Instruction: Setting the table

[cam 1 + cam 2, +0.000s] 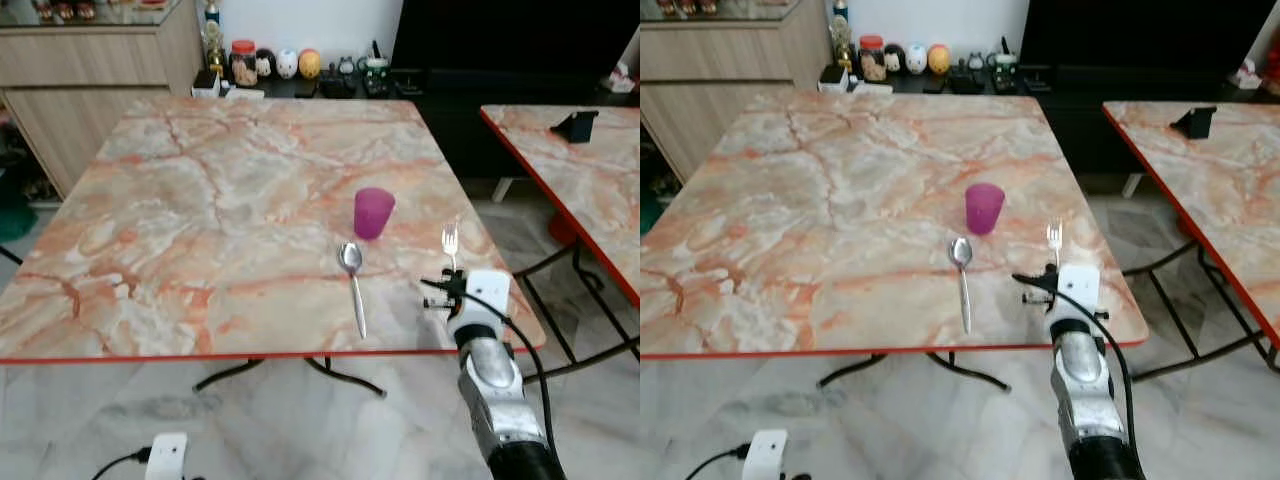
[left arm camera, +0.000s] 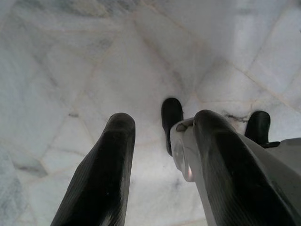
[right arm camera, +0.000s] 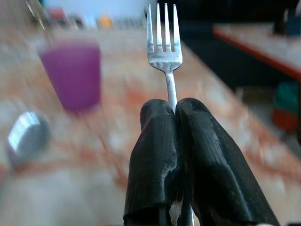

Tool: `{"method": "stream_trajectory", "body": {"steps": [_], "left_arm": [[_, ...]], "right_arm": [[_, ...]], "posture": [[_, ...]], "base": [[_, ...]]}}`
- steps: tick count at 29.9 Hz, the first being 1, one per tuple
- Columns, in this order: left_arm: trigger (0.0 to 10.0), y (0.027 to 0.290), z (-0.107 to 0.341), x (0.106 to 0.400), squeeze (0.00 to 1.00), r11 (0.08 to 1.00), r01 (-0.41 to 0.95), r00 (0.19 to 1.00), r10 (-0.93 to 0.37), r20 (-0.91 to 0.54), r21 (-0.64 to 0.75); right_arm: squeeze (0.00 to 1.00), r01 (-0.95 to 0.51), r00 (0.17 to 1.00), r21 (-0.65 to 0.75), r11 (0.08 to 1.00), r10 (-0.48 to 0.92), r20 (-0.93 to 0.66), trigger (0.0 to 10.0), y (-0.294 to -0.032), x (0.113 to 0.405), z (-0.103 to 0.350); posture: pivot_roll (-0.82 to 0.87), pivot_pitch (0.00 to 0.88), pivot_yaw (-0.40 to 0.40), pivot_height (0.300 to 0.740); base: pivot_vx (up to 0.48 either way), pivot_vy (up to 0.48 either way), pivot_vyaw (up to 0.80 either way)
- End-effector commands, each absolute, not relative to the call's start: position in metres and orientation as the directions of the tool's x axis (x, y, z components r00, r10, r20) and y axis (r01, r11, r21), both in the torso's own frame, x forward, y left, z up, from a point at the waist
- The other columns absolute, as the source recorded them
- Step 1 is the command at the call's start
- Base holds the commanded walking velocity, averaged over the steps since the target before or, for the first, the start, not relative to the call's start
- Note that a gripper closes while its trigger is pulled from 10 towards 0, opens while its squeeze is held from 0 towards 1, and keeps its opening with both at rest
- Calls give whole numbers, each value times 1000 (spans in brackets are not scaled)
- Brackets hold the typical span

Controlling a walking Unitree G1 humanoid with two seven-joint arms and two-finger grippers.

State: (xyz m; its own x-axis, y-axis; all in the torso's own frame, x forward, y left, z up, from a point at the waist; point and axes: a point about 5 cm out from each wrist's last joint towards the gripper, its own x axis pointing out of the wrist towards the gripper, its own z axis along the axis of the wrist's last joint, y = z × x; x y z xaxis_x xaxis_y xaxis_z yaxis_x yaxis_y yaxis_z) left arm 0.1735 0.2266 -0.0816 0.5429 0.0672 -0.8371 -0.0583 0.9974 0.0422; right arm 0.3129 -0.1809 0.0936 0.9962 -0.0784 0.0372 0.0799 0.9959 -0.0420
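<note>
A silver fork [image 3: 164,42] lies level, tines forward, in my right gripper [image 3: 175,110], which is shut on its handle. The gripper hovers over the near right corner of the marble table [image 1: 200,200], and the fork [image 1: 450,240] pokes forward beyond the white wrist housing. A purple cup [image 1: 374,212] stands upright just left of and beyond the fork. In front of the cup lies a silver spoon [image 1: 352,275], bowl toward the cup and handle toward the table's front edge. My left gripper [image 2: 164,122] hangs open over the pale marble floor, holding nothing.
A second marble table [image 1: 580,170] with a black object [image 1: 575,125] on it stands to the right across a narrow gap. Jars and ornaments [image 1: 270,65] line a low shelf behind. A wooden cabinet [image 1: 90,70] is back left. The white housing with a cable [image 1: 165,455] over the floor is my left wrist.
</note>
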Motion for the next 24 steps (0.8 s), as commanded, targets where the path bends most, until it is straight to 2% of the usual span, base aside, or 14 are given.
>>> {"method": "stream_trajectory", "body": {"steps": [1,2,4,8,18,24], "left_arm": [[10000,227,-83,170,0,998,-33,532,64,-845,54],[10000,227,-83,170,0,998,-33,532,64,-845,54],[10000,228,-83,170,0,998,-29,536,70,-841,64],[10000,229,-82,170,0,997,-23,542,79,-837,80],[10000,229,-83,169,0,994,-16,552,96,-828,105],[10000,229,-83,167,0,993,-16,552,110,-826,121]], "right_arm": [[0,52,991,-70,996,-43,125,10000,-175,312,108],[0,52,991,-70,996,-43,125,10000,-175,312,108],[0,22,974,-124,992,7,226,10000,-168,310,124],[0,30,963,-101,994,-2,268,10000,-167,306,131],[0,10,959,-75,997,11,283,10000,-163,298,132],[0,5,957,-84,996,20,288,10000,-162,297,134]], "posture": [[-13,0,-14,740],[-13,0,-14,740],[-23,0,-5,740],[-31,0,-1,740],[-22,0,-16,740],[-22,0,-21,740]], "base": [[0,0,0],[0,0,0],[0,0,0],[0,0,0],[0,0,0],[0,-288,0]]}}
